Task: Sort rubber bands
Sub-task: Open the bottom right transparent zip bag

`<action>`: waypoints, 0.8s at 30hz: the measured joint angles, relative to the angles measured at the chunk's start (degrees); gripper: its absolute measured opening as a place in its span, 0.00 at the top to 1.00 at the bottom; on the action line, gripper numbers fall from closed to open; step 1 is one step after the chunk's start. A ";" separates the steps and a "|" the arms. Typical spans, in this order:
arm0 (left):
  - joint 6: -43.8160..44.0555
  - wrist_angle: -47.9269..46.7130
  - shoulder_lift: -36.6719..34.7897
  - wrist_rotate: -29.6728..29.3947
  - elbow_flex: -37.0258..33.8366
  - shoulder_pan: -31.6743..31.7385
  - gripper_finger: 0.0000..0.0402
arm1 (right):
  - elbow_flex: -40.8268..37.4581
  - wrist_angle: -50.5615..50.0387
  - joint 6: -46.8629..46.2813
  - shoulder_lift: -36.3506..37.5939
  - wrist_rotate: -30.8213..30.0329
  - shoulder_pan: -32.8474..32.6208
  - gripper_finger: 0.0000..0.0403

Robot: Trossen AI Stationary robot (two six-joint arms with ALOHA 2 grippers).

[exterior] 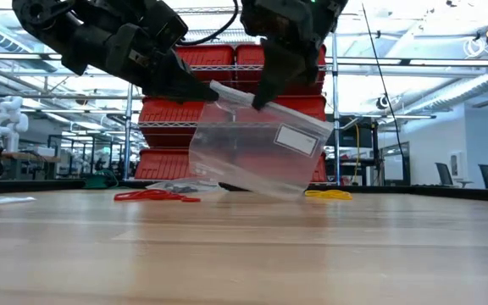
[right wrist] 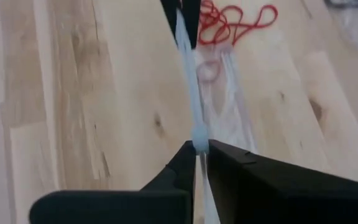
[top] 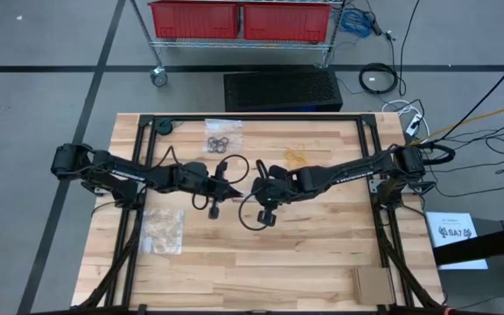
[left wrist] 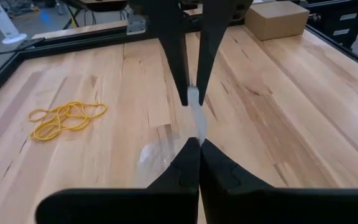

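Observation:
A clear plastic bag (exterior: 257, 157) with a white label hangs between my two grippers over the middle of the table, tilted, its top edge stretched from one to the other. My left gripper (exterior: 213, 93) and my right gripper (exterior: 257, 103) are both shut on that edge. Red rubber bands (right wrist: 235, 25) lie in a loose heap on the wood just beyond the bag. Yellow rubber bands (left wrist: 64, 118) lie farther toward the right arm's side. Black rubber bands (top: 220, 141) lie on a clear bag near the far edge. My left gripper pinches the bag's top edge (left wrist: 197, 134) between its two fingers, coming slanting down from the table's left. The bag hangs below the fingers. My right gripper pinches the same top edge (right wrist: 199, 140) a little farther along, its fingers pointing steeply down from the right. The strip of edge between the two holds runs straight.
Another clear bag (top: 163, 229) lies flat on the near left of the table. A cardboard box (left wrist: 277, 18) sits at the near right corner. A black frame (top: 261, 117) runs round the table; red bins (top: 239, 19) stand on a rack beyond.

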State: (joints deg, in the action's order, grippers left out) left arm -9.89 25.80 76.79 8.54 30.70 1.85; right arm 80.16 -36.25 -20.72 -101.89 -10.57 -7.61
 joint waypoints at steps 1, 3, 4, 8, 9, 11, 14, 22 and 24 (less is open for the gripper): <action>0.00 0.00 0.00 0.00 0.00 0.00 1.00 | 0.00 -0.34 -0.38 0.00 0.02 -0.19 0.96; 0.00 0.00 0.00 0.00 -0.01 0.00 1.00 | 0.00 -1.44 -1.02 0.00 -0.02 -0.64 0.96; 0.00 0.00 0.00 0.00 -0.02 0.00 1.00 | 0.00 -1.94 -1.15 0.00 -0.02 -0.84 0.97; 0.00 -0.02 0.00 0.00 -0.04 0.00 1.00 | 0.00 -4.56 -2.45 0.00 -0.02 -1.56 0.97; 0.00 -0.02 0.00 0.00 -0.04 0.00 1.00 | 0.00 -5.41 -2.93 0.00 0.00 -1.67 0.97; -0.02 -0.02 0.00 -0.01 -0.07 0.00 1.00 | 0.00 -7.17 -3.84 0.00 0.00 -1.89 0.97; -0.02 -0.03 0.00 -0.02 -0.07 0.02 1.00 | -0.02 -9.71 -4.84 0.00 0.03 -2.24 0.97; -0.10 -0.32 0.00 -0.07 -0.07 0.04 1.00 | -0.07 -13.22 -6.45 0.00 0.42 -2.79 0.97; -0.55 -0.55 0.00 -0.39 -0.07 0.04 1.00 | -0.07 -13.93 -6.99 0.00 0.42 -2.92 0.97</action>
State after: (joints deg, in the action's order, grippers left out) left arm -10.44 25.26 76.79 8.14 30.63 1.89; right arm 80.09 -50.18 -27.71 -101.89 -10.15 -10.53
